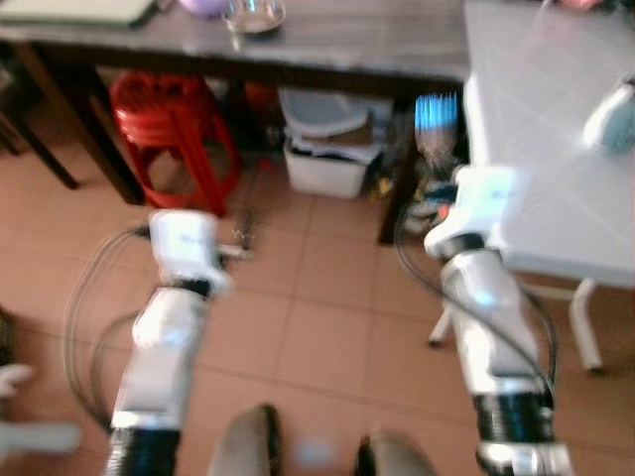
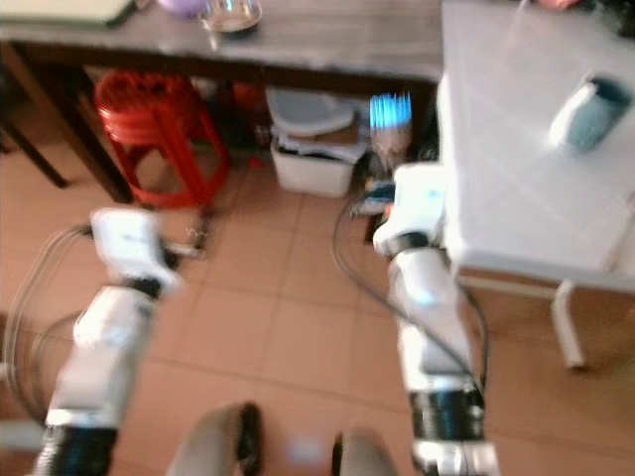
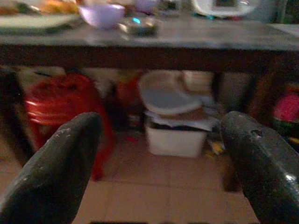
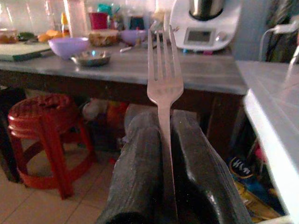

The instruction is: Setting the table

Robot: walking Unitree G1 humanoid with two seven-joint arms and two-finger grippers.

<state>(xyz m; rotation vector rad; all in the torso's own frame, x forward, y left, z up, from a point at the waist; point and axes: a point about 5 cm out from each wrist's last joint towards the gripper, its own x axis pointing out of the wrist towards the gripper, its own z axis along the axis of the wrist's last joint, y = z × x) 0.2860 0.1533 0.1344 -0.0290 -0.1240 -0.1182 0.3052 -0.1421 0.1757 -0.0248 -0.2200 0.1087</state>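
Both eye views are motion-blurred throughout; glare whitens the white table [image 1: 556,149] at right; the left wrist view is dim.

L gripper [image 3: 161,154] w/ 2 black fingers [image 3: 51,172] spread wide, nothing btwn them. Ahead: dark table [image 3: 187,39], purple bowl [image 3: 100,14] near its front edge. Under it a red stool [image 3: 60,112] & white bin [image 3: 175,137].
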